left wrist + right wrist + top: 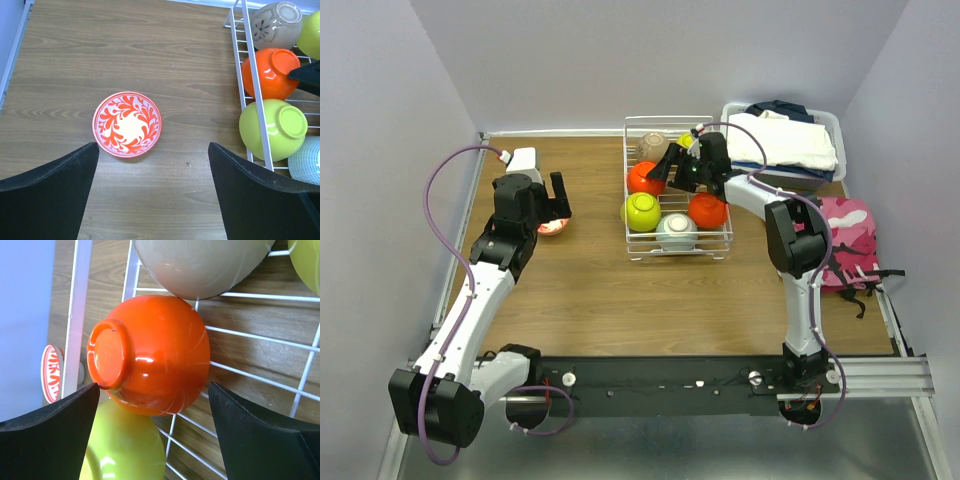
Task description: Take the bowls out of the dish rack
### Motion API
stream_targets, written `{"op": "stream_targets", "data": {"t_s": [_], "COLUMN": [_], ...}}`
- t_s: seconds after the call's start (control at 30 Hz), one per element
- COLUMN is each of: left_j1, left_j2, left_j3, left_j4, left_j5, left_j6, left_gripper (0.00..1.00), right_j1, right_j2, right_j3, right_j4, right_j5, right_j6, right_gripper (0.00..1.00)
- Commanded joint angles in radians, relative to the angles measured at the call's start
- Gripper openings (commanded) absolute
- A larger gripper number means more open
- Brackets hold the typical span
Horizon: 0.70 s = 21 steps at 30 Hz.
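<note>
My left gripper (152, 146) hangs with its jaws spread wide and nothing between them, right above the white-and-red patterned bowl (127, 124). That bowl stands upright on the wooden table (590, 290), outside the dish rack (678, 257) and to its left.

My right gripper (154, 385) is down inside the rack, jaws likewise parted. Its two black fingers flank an orange bowl (155, 352) without closing on it. I cannot tell whether either pad touches the glaze. The orange bowl lies tipped on the wire grid near the rack's left wall, with its foot ring showing.

Pressed against it on the near side is a lime-green bowl (272, 127), and on the far side is the taupe bowl (275, 20), both foot outward. A second lime-green bowl (312, 32) sits beside the taupe one at the back, largely hidden in the overhead view by my right arm.

The pale blue bowl (676, 232) rests bottom up at the rack's front edge, and the other orange bowl (707, 210) is just behind it to the right.

Beyond the rack on the right stand a grey bin (830, 125) of folded clothes and a pink camouflage bag (845, 235).
</note>
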<state>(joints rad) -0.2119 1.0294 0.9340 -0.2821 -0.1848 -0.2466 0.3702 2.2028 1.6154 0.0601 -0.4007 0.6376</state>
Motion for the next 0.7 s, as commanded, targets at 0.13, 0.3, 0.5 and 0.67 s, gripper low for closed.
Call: {"op": "stream_targets", "data": {"t_s": [0.13, 0.3, 0.5, 0.67], "left_j1": [-0.006, -0.006, -0.006, -0.006], "left_j2": [-0.015, -0.011, -0.011, -0.009], "left_j3": [-0.02, -0.023, -0.024, -0.024], "left_j4": [0.004, 0.008, 0.009, 0.012], "left_j5": [0.039, 0.05, 0.056, 0.061], "left_j6": [0.0, -0.003, -0.006, -0.008], "left_gripper": [0.99, 0.99, 0.99, 0.99], "right_j1": [-0.027, -0.033, -0.034, -0.036], "right_j2": [0.058, 0.086, 0.103, 0.124], "right_j3": [-0.048, 0.018, 0.047, 0.086], "right_j4": [0.049, -0.046, -0.057, -0.094], "right_j5": [-0.033, -0.061, -0.104, -0.125], "right_j6": [0.086, 0.131, 0.165, 0.159], "right_gripper": [0.99, 1.0, 0.99, 0.97]}}
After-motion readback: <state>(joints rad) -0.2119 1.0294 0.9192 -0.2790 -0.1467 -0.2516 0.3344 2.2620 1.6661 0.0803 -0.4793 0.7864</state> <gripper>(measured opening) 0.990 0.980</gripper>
